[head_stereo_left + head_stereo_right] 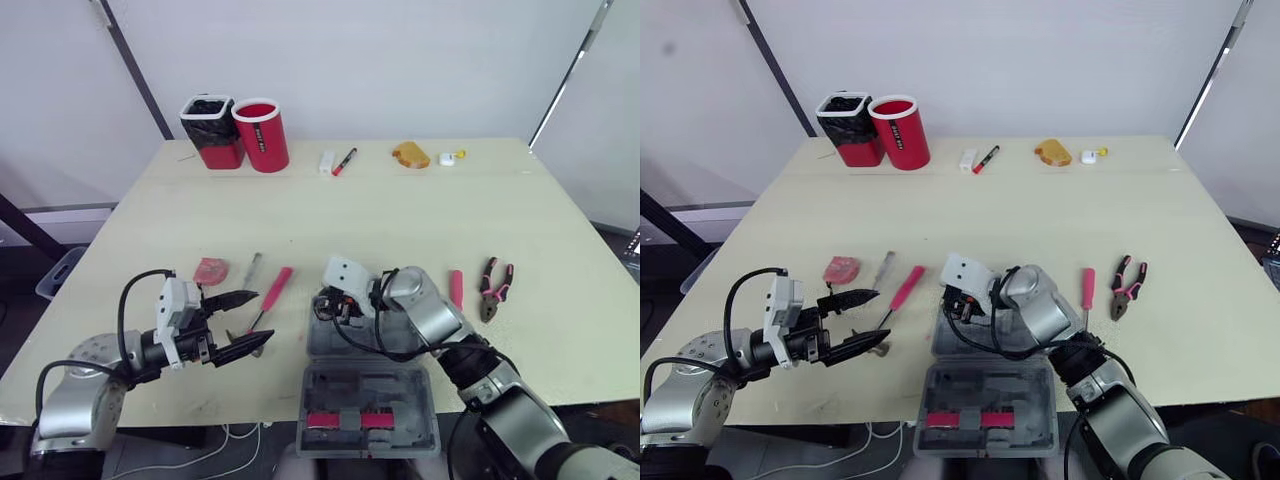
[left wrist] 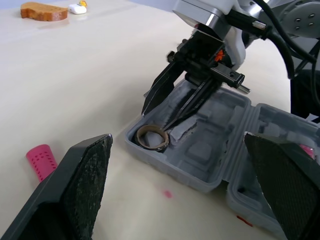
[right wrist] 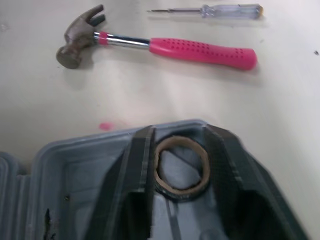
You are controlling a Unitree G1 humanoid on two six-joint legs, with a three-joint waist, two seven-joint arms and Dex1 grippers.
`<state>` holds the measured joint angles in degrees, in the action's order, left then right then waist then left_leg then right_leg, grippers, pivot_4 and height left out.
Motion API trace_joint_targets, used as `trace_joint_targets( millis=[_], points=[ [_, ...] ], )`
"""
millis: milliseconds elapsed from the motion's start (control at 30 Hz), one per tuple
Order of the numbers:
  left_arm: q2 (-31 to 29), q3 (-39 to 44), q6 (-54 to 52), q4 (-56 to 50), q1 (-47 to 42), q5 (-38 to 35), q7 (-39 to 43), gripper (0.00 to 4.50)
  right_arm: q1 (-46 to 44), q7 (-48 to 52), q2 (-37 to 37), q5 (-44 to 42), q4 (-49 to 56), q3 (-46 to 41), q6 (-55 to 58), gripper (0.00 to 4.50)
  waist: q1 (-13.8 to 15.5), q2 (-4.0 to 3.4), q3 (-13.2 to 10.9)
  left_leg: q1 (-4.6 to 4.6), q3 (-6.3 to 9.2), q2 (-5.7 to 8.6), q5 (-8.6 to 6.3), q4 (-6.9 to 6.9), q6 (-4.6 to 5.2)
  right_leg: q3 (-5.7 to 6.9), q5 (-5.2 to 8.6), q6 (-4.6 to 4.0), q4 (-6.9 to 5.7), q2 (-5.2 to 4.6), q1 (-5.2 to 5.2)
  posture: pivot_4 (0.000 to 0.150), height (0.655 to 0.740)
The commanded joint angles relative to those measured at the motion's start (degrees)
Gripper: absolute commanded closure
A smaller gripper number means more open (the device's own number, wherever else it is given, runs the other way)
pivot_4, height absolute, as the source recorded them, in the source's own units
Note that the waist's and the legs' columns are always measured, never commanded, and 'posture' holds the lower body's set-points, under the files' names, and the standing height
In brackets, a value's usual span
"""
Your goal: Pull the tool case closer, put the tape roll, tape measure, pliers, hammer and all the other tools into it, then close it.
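From the head camera, the grey tool case lies open at the near edge of the table, its lid folded towards the robot. The right gripper dips into the far left corner of the tray. The left gripper hovers low over the table to the left of the case, jaws spread wide, with the head of the pink-handled hammer just beside its lower finger. A clear-handled screwdriver and a pink-red object lie beyond it, while the pliers and a pink-handled tool lie right of the case. The left wrist camera shows its own fingers far apart, framing the case, where the tape roll sits in the tray's corner under the right gripper's tips. The right wrist camera looks down between its two fingers, which are just above the roll, which lies inside the tray, with the hammer and screwdriver on the table beyond the rim.
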<state>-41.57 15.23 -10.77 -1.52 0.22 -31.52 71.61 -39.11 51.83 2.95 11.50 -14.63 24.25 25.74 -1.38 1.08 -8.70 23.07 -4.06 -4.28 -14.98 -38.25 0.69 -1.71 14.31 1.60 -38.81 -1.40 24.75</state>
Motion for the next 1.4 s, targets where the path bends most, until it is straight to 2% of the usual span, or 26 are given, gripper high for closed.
trace_joint_targets(
  millis=[33,467,633,800,1033,1167,1300,1400],
  points=[
    [-1.2,0.4,1.3,0.1,-0.7,0.1,1.2,0.0,0.2,-1.7,-0.4,-1.8,-1.2,-0.4,-3.4,2.92,-0.3,0.0,0.0,0.0,0.01,0.0,0.0,0.01,0.0,0.0,0.0,0.0,0.0,0.0,0.0,0.15,0.74],
    [-1.2,-0.1,2.2,2.8,-2.2,1.1,2.0,0.0,1.5,-5.0,-0.5,-3.2,-13.3,-0.3,-7.1,2.92,-1.1,0.09,0.0,-0.05,0.01,-0.01,0.0,0.02,0.0,-0.02,0.0,0.01,-0.02,0.01,-0.02,0.15,0.74],
    [-1.3,0.1,2.5,3.6,-2.3,1.3,2.3,0.0,1.8,-4.6,0.2,-5.4,-6.0,-1.9,-4.4,2.92,-1.0,0.09,0.0,-0.05,0.01,-0.01,0.0,0.02,0.0,-0.02,0.0,0.01,-0.03,0.0,-0.03,0.15,0.74],
    [-0.9,0.4,2.6,3.6,-2.0,1.1,1.7,0.0,4.3,-4.4,2.1,-10.1,5.5,-5.2,-3.7,2.92,-0.9,0.12,0.0,0.01,0.02,-0.01,0.0,0.02,0.0,-0.02,0.0,0.02,-0.01,-0.02,-0.01,0.15,0.74],
    [-0.3,1.6,2.2,3.4,-0.3,1.4,-2.1,0.0,18.7,-9.3,5.6,-15.9,24.7,-12.4,-5.3,2.92,-0.7,0.17,0.0,0.02,0.03,0.0,0.0,0.07,0.0,-0.01,0.01,0.03,0.04,-0.04,-0.01,0.15,0.74],
    [-0.4,2.5,1.8,4.7,-0.1,0.7,-2.7,0.0,27.3,-10.9,10.0,-18.9,33.0,-18.0,-6.7,2.92,-0.7,0.21,0.0,0.01,0.01,0.01,0.0,0.05,0.0,-0.01,0.01,0.04,0.04,-0.05,-0.02,0.15,0.74],
    [0.3,4.0,2.3,6.4,1.0,0.2,-3.6,0.0,37.4,-8.3,14.7,-24.5,38.3,-24.5,-10.4,2.92,-0.5,0.26,0.0,-0.03,0.02,0.01,-0.01,0.07,0.0,-0.01,0.02,0.04,0.05,-0.04,-0.04,0.15,0.74],
    [0.8,5.4,4.6,9.4,2.1,0.9,-3.5,0.0,42.5,-10.1,16.8,-26.3,39.0,-30.0,-11.3,2.92,-0.7,0.27,0.0,-0.04,-0.02,0.01,-0.01,0.07,0.0,-0.05,0.02,0.04,0.06,-0.04,-0.04,0.15,0.74]
  ],
)
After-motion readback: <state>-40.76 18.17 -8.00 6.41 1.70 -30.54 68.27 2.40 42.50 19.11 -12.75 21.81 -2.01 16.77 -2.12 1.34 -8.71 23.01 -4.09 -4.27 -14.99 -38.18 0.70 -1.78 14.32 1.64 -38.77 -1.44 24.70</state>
